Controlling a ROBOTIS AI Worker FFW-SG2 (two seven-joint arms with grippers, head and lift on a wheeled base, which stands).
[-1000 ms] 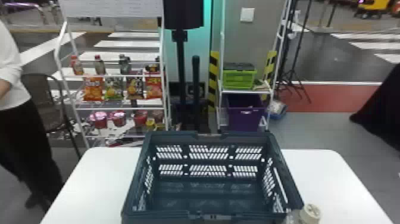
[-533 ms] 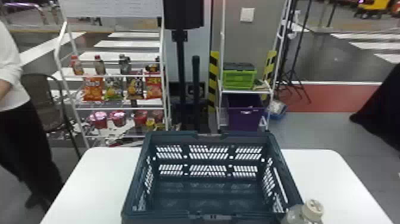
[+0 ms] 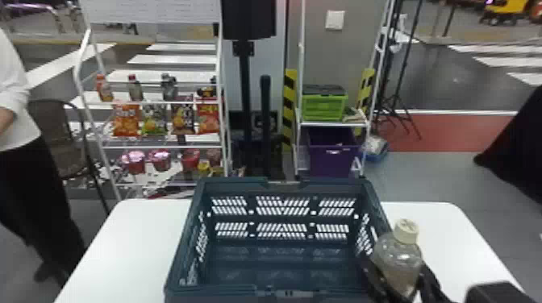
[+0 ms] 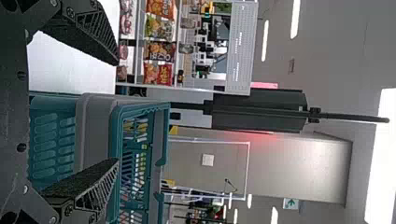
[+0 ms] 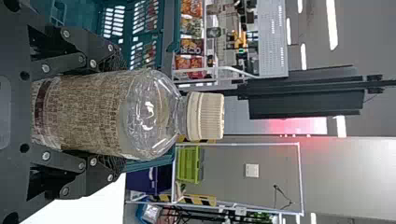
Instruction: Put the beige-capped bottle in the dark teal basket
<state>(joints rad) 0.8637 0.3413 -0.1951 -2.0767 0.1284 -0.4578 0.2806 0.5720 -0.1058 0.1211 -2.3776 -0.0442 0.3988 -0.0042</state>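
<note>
**Bottle (image 3: 397,258) up and nearer the basket (image 3: 234,183) since the earlier frame**

Right gripper (image 5: 116,112): fingers clamped around bottle's body, cap (image 5: 205,115) up, beside basket's right wall. You can't read clearance over the rim. Risk: cross too low and the base or your fingers may catch the wall, twisting the bottle in the grip. Release too high and it would likely topple. Left gripper (image 4: 116,111): fingers apart, nothing between them.
</note>
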